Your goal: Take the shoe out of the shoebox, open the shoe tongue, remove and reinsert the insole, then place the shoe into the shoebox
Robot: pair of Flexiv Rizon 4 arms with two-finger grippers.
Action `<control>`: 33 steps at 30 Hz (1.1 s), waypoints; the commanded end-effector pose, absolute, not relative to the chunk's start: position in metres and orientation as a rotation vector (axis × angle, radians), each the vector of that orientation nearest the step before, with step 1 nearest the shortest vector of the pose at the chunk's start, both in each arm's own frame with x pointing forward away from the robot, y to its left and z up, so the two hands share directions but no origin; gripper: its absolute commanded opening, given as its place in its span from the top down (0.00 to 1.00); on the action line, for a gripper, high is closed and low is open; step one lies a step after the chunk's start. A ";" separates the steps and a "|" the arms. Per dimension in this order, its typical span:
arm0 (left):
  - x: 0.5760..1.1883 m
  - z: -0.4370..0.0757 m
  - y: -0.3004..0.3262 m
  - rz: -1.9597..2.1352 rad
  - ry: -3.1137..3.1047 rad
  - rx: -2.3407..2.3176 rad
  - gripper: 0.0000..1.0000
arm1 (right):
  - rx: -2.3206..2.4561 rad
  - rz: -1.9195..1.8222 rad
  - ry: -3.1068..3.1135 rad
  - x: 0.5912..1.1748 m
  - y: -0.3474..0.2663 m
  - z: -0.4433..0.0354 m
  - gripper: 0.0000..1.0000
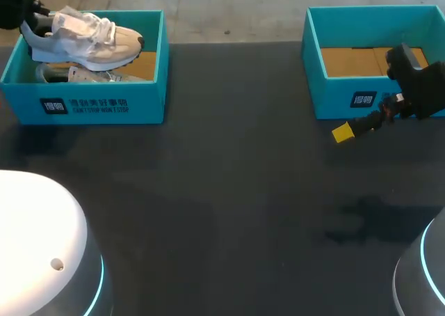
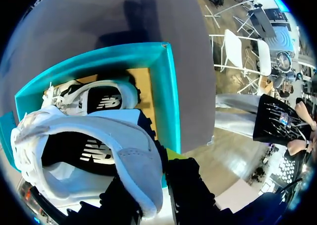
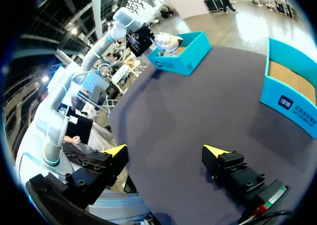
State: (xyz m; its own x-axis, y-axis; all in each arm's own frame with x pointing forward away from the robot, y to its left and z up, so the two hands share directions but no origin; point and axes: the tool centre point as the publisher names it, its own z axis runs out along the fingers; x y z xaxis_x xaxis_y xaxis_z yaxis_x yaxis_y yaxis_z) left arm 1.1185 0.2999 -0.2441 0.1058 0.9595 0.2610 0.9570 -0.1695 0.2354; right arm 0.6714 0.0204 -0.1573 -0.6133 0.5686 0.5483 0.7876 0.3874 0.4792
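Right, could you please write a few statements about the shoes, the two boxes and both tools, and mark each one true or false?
1. The left tool grips the white and beige suede sneaker at its heel. True.
2. A second white sneaker lies inside the left teal cardboard shoebox. True.
3. The right teal cardboard shoebox holds a shoe. False: only its bare brown floor shows.
4. The right tool is shut on an insole. False: it is open and empty above the dark table.
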 end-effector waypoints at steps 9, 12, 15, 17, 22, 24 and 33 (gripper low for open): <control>1.122 -0.256 0.298 0.503 2.045 2.352 1.00 | -1.192 -1.053 -2.356 0.672 0.021 -0.158 0.00; 1.121 -0.256 0.298 0.485 2.046 2.351 1.00 | -1.192 -1.053 -2.356 0.672 0.021 -0.158 0.00; 1.119 -0.252 0.299 0.472 2.039 2.346 1.00 | -1.192 -1.053 -2.356 0.672 0.021 -0.158 0.00; 1.119 -0.249 0.299 0.471 2.036 2.337 1.00 | -1.192 -1.053 -2.356 0.672 0.021 -0.158 0.00; 1.117 -0.239 0.302 0.450 2.034 2.320 1.00 | -1.192 -1.053 -2.356 0.672 0.021 -0.158 0.00; 1.117 -0.235 0.303 0.433 2.031 2.321 1.00 | -1.192 -1.053 -2.356 0.672 0.021 -0.158 0.00; 1.116 -0.215 0.307 0.413 2.040 2.289 1.00 | -1.192 -1.053 -2.356 0.672 0.021 -0.158 0.00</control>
State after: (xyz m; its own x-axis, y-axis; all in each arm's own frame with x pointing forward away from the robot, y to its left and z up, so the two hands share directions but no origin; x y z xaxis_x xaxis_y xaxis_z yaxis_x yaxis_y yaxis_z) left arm 1.1185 0.3059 -0.2217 0.0951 0.9809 0.1699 0.9688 -0.1304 0.2106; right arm 0.6714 0.0204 -0.1573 -0.6133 0.5686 0.5483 0.7876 0.3874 0.4792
